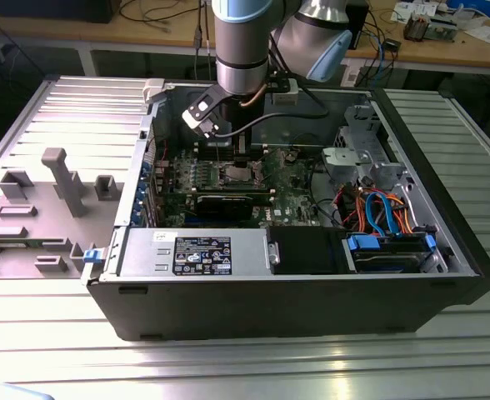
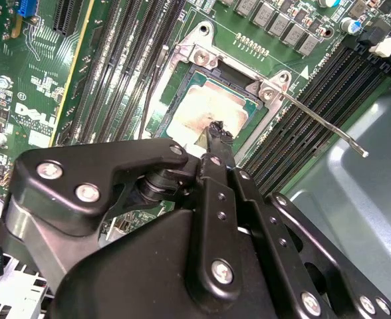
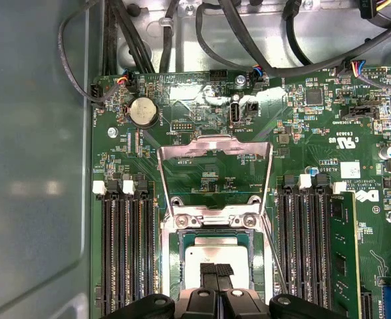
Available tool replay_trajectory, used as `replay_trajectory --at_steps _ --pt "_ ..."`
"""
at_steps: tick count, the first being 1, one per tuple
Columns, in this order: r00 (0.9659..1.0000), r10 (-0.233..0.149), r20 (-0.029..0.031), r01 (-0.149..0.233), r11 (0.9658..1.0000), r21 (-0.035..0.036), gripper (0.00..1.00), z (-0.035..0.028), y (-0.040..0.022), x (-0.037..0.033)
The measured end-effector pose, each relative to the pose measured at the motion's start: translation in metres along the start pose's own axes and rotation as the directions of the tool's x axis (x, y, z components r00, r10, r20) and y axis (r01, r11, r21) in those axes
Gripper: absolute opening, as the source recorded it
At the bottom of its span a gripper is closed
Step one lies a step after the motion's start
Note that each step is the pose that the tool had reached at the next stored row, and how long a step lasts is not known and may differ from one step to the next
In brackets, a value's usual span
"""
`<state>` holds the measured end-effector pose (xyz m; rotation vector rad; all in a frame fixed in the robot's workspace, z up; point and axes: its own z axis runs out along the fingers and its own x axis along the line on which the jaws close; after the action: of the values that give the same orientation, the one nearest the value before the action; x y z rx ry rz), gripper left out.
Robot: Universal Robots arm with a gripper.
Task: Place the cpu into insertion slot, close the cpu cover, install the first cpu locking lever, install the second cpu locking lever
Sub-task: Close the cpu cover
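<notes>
First wrist view: the closed hand (image 3: 216,269) sits over the cpu (image 3: 215,254), memory slots (image 3: 122,259) flanking, cpu cover (image 3: 212,149) raised.

One computer case (image 1: 295,300) sits on the counter. Inside are one chip (image 3: 195,256), one socket (image 3: 167,256), one cover frame (image 3: 215,147), one coin battery (image 3: 143,111), one memory stick (image 3: 343,252), one wire lever (image 2: 322,123), a second lever (image 2: 154,86), and one claw (image 3: 217,271).
</notes>
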<state>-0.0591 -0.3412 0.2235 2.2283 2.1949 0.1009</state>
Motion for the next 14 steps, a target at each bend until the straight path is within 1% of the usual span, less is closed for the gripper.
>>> replay_trajectory --at_steps 10,12,14 --pt "1.0 0.0 0.0 0.0 1.0 0.0008 0.11 0.0 0.0 0.0" --pt "1.0 0.0 0.0004 0.0 0.9999 0.0104 0.11 -0.0001 0.0 0.0" --pt "1.0 0.0 0.0002 0.0 0.9999 0.0109 0.11 0.0 0.0 0.0"
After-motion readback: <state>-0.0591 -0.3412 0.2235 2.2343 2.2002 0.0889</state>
